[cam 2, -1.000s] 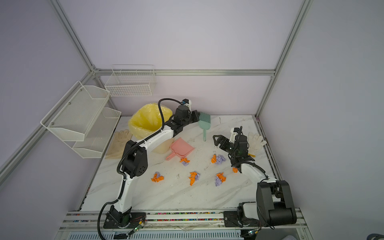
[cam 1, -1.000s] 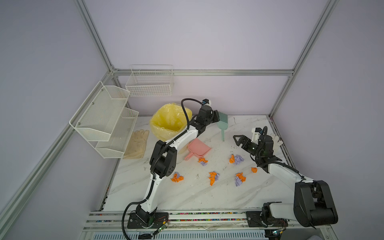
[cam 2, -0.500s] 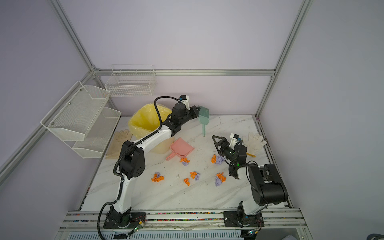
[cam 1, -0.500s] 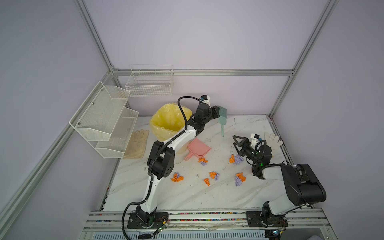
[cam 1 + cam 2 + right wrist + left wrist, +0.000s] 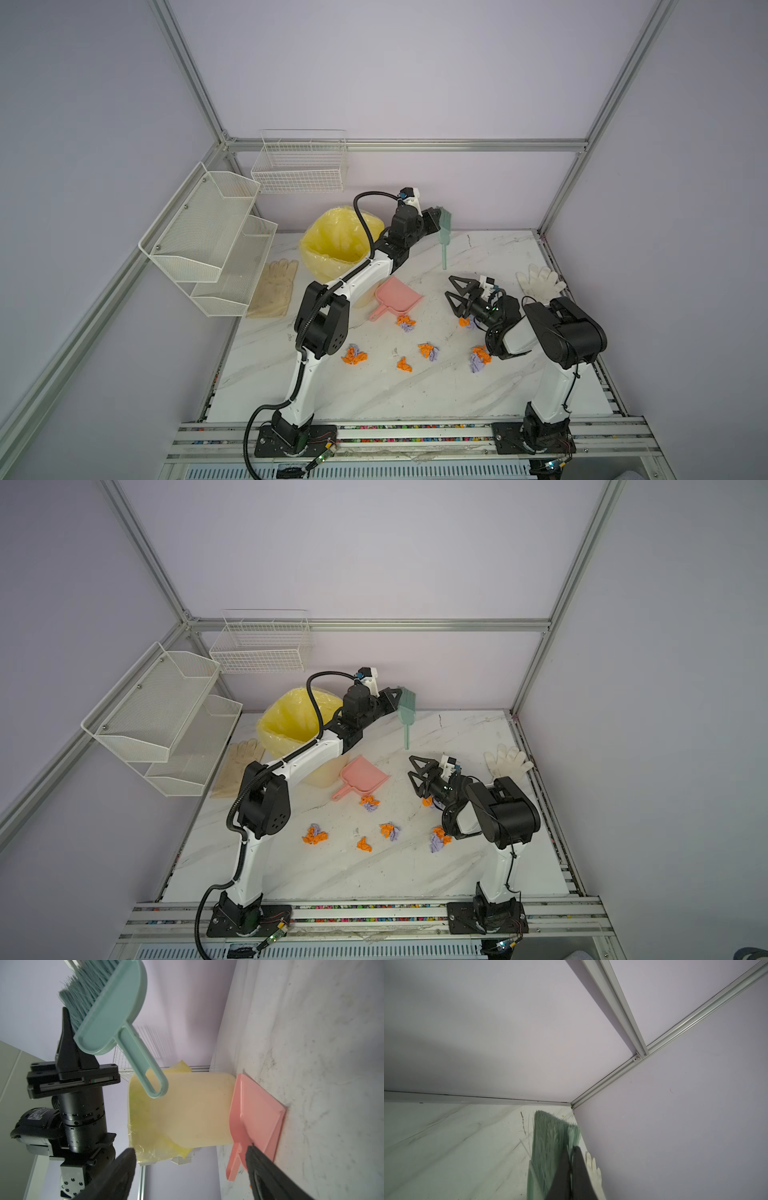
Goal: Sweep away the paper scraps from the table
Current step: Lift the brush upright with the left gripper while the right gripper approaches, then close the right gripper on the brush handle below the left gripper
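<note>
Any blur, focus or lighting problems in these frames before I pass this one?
Left wrist view: the brush bristles look smeared, and a broad shadow darkens the wall. Right wrist view: the fingers of the right gripper are out of focus near the lens; the dustpan is sharp. Both top views: even light, no glare on the table.

White marble table: paper scraps, pink dustpan, yellow-lined bin, beige glove, white glove.

- paper scraps: bright orange, pale purple
- table: white, grey marble veins, dark specks
- dustpan: pink
- brush: mint green
- bin liner: yellow
- right-edge glove: white
- left-edge glove: beige
- mesh shelves: white
</note>
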`<act>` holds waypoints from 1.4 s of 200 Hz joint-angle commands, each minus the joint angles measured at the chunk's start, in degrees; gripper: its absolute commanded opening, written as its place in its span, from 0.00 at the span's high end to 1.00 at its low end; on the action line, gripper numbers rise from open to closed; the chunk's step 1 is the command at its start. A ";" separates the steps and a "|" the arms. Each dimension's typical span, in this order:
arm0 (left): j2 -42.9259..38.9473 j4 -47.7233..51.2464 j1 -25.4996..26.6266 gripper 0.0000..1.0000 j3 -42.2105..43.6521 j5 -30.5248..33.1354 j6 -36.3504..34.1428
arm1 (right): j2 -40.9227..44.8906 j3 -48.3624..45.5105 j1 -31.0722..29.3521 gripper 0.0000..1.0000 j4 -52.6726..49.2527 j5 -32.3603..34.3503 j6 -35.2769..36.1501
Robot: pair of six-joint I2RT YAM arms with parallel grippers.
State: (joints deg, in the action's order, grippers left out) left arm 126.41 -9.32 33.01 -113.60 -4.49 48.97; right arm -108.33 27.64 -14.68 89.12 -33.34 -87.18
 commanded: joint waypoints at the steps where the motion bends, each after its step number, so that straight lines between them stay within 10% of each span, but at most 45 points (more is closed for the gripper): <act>1: -2.57 -5.32 -0.32 1.00 2.29 -0.86 2.08 | 0.15 2.12 -0.92 0.16 18.63 4.32 -5.78; 280: -4.53 -16.33 0.46 1.00 7.42 2.42 11.07 | -0.33 7.55 -3.98 0.31 18.72 19.38 -21.44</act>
State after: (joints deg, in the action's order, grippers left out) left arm 126.41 -20.40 33.08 -107.46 -3.16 58.15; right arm -108.77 33.30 -18.55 91.07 -17.65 -99.44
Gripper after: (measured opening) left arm 0.047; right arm 0.702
